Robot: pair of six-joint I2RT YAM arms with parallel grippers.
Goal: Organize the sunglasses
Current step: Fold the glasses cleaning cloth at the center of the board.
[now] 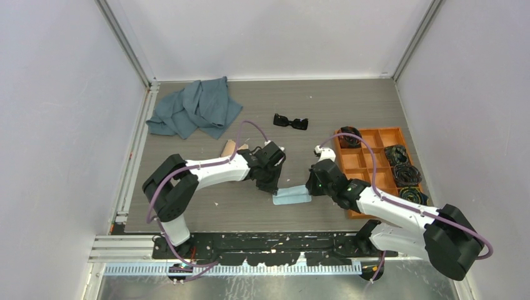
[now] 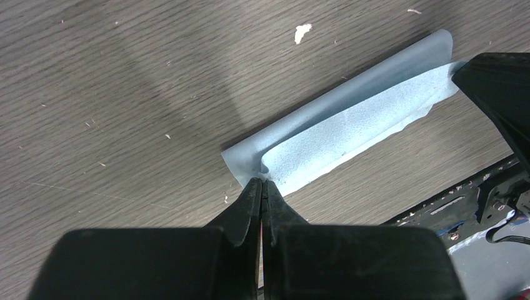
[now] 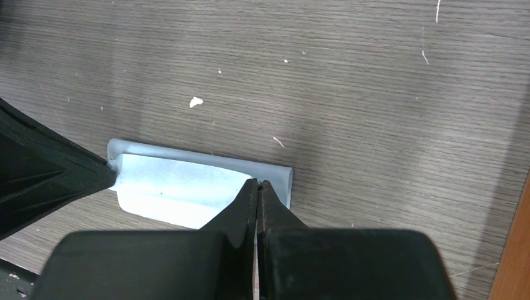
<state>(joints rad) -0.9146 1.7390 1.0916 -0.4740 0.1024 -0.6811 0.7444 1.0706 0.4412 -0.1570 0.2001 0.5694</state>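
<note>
Left end effector (image 2: 262, 182) clamped on pale blue cloth (image 2: 350, 119), right end effector (image 3: 257, 182) clamped on its other end, sunglasses (image 1: 290, 121) well apart.

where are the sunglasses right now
In the top view the sunglasses lie on the far half of the table, just right of centre, between the grey-blue cloth heap and the orange tray, well beyond the small light blue cloth.

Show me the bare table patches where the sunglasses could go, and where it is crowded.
Bare: the strip between the sunglasses and the orange tray, and the wood between the sunglasses and the small blue cloth. Crowded: near centre, where the left gripper and right gripper pinch that cloth; the grey cloth fills the far left.
</note>
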